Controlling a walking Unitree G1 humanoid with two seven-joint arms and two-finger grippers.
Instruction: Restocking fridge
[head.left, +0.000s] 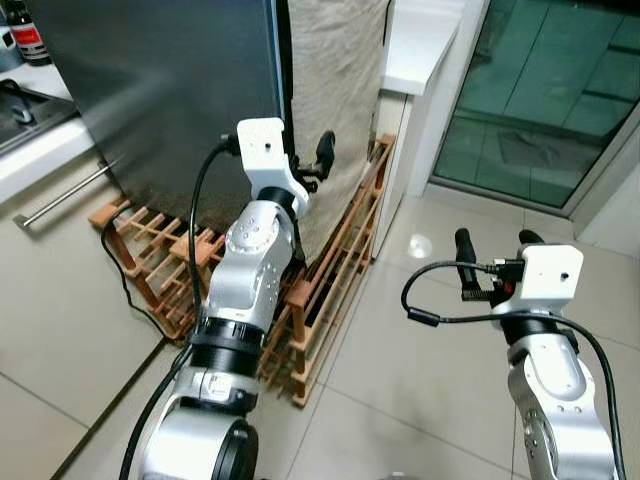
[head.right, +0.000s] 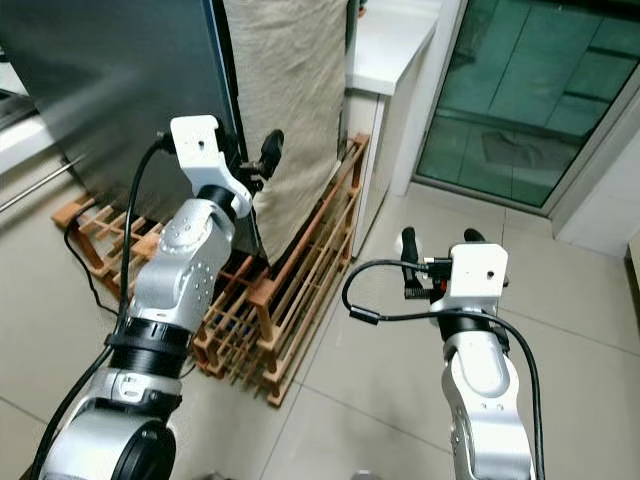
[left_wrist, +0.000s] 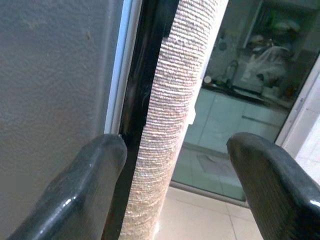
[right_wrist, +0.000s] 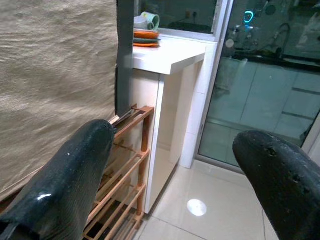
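Left gripper released, fingers spread across the dark fridge door's edge, beside the beige cloth hanging just beyond. Right gripper low, released, holding nothing, well apart over floor tiles. Likely step: opening the door. Next: hooking a finger behind that edge and pulling.
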